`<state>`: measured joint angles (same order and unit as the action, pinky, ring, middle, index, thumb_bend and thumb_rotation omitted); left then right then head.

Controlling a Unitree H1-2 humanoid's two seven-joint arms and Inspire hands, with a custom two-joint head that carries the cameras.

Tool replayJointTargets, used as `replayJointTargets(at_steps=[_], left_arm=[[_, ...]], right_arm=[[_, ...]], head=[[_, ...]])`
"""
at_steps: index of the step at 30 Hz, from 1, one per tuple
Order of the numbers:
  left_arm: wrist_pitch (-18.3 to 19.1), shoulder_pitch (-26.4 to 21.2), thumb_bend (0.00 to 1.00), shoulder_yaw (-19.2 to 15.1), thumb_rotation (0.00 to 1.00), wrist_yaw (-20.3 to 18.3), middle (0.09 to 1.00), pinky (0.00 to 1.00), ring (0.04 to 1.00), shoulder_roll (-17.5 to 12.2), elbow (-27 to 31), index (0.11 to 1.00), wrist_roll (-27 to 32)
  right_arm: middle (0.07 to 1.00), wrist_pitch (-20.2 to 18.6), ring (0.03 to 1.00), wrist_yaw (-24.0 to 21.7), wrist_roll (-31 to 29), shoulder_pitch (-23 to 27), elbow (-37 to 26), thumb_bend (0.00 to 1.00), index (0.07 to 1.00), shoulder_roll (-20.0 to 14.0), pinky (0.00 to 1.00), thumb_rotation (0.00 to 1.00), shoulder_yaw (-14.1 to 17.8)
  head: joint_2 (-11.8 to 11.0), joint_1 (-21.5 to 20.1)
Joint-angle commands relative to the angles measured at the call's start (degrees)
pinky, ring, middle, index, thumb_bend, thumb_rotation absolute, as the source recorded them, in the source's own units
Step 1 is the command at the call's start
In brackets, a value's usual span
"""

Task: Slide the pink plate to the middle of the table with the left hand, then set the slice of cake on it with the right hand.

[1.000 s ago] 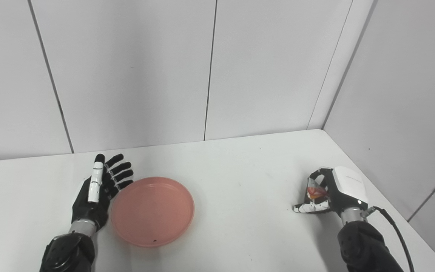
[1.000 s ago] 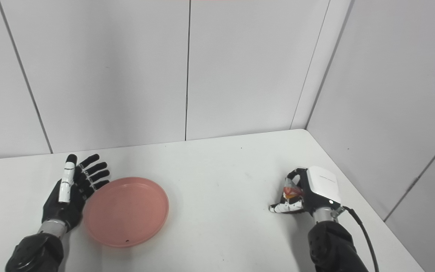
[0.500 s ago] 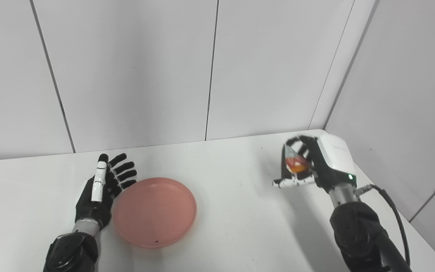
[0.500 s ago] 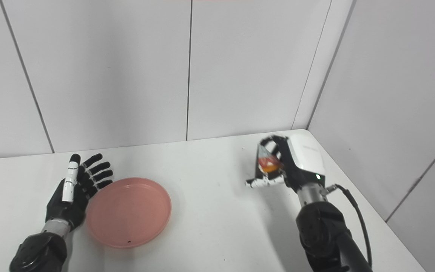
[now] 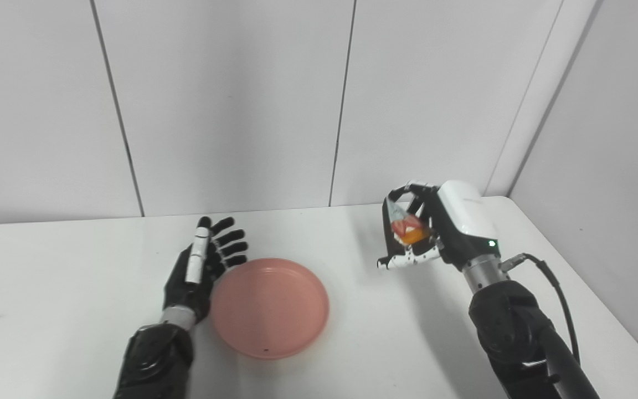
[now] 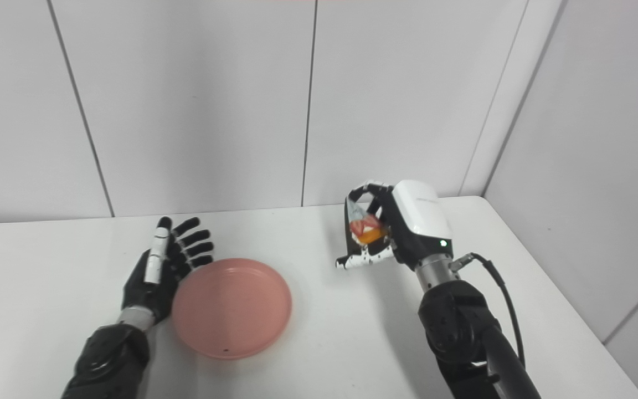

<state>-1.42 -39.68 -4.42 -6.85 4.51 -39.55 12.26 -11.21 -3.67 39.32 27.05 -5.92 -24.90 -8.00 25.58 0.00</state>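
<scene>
The pink plate [image 5: 269, 306] lies flat on the white table [image 5: 64, 288], empty. My left hand [image 5: 202, 266] rests open against the plate's left rim, fingers spread and pointing away from me. My right hand [image 5: 435, 233] hovers above the table to the right of the plate, shut on the slice of cake [image 5: 406, 228], a wedge with red and orange on it. The cake [image 6: 364, 227] is held up in the air, clear of the plate [image 6: 232, 307], with my left hand [image 6: 165, 266] beside that plate.
Grey wall panels [image 5: 230, 105] stand close behind the table, and a side wall [image 5: 612, 166] closes the right. A black cable [image 5: 557, 299] runs from my right wrist. The table's right edge [image 5: 590, 310] slants toward me.
My right hand lifted the cake off the table at the right and carried it up and left toward the plate. The camera turned left, shifting the whole picture right. The left hand stayed by the plate.
</scene>
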Motion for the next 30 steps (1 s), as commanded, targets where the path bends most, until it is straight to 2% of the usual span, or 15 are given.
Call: replayJointTargets(at_steps=[1,2,3,4,6,11,18,23,30], left_arm=[[1.32,1.01,0.63,0.43,0.89,1.32,0.703,0.64,0.678,0.62,-2.87,0.725,-1.12],[1.06,0.84,0.63,0.50,0.89,1.42,0.698,0.64,0.675,0.71,-3.26,0.724,-1.36],[0.90,0.58,0.63,0.44,0.89,1.59,0.699,0.63,0.674,0.90,-3.83,0.724,-1.51],[0.75,0.39,0.63,0.37,0.89,1.70,0.696,0.63,0.672,1.03,-4.28,0.728,-1.59],[0.24,-0.02,0.63,0.49,0.89,2.01,0.691,0.62,0.664,1.29,-5.25,0.734,-1.95],[-1.70,-1.04,0.63,1.06,0.90,2.90,0.667,0.58,0.635,1.94,-7.55,0.740,-3.23],[-2.53,-1.90,0.65,1.13,0.89,3.57,0.649,0.57,0.610,2.67,-9.43,0.730,-4.08],[-2.72,-1.81,0.66,1.86,0.91,3.82,0.688,0.60,0.645,2.63,-9.89,0.750,-5.43],[-2.82,-1.33,0.64,2.05,0.92,3.65,0.702,0.62,0.682,2.46,-10.03,0.760,-5.66]], right_arm=[[0.313,4.68,0.212,1.34,-0.60,3.70,-0.75,0.83,0.573,0.97,0.15,0.20,-0.95],[0.302,5.14,0.201,1.09,-0.66,4.13,-0.36,0.83,0.566,1.52,0.14,0.18,-1.50],[0.294,5.87,0.194,0.98,-0.75,4.64,0.41,0.65,0.521,1.92,0.13,0.16,-2.05],[0.295,6.40,0.194,0.94,-0.82,4.95,0.97,0.58,0.503,2.12,0.13,0.15,-2.36],[0.307,9.33,0.207,0.99,-2.16,5.92,3.59,0.53,0.492,2.42,0.15,0.15,-2.93],[0.316,10.10,0.214,0.17,-1.56,7.40,5.88,0.52,0.490,3.69,0.15,0.15,-4.52],[0.322,9.68,0.217,-2.85,-1.83,7.48,5.96,0.52,0.490,5.74,0.15,0.14,-7.67],[0.312,10.07,0.209,-4.95,-2.09,7.50,7.16,0.52,0.489,7.48,0.14,0.14,-9.66],[0.315,12.64,0.216,-4.08,-2.44,6.75,10.58,0.52,0.489,8.51,0.15,0.13,-11.26]], head=[[-0.07,1.43],[-0.18,1.92],[-0.29,3.23],[-0.29,3.23],[-0.50,4.45],[-1.09,7.53],[-1.06,9.24],[-0.79,9.60],[-0.54,9.43]])
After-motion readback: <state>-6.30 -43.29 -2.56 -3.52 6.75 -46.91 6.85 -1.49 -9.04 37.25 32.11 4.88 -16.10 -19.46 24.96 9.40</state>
